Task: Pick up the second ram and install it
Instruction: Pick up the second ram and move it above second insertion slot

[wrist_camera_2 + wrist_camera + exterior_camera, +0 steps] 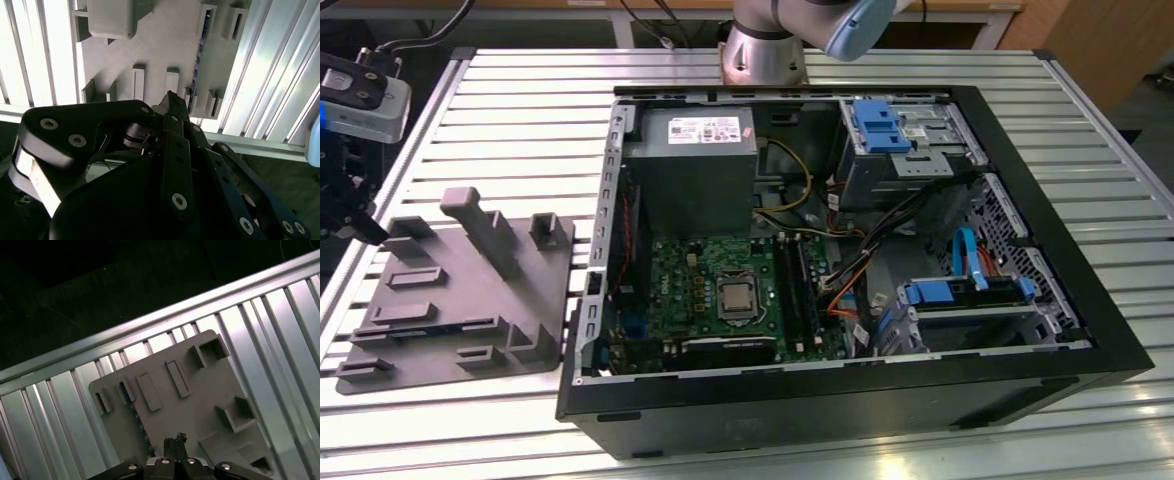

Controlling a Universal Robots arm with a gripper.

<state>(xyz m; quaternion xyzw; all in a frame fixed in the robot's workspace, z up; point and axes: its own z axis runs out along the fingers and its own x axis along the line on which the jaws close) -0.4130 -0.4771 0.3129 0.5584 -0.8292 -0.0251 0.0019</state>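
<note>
The second ram (199, 55) is a thin blue stick standing on its long edge in a slot of the grey holder plate (160, 45). It also appears edge-on as a dark blue line, the ram (136, 416), on the plate (200, 390). My gripper (170, 96) hovers above the plate, a short way to one side of the stick and not touching it. Its fingertips (176, 439) are shut together with nothing between them. In the exterior view the gripper (368, 230) hangs at the far left, over the outer edge of the holder plate (454, 300).
An open black computer case (854, 400) lies on the slatted metal table (520, 110), to the exterior view's right of the plate. Inside are a green motherboard (707, 290), black memory slots (795, 290), a grey power supply (694, 160) and loose cables. Raised blocks (480, 225) stand on the plate.
</note>
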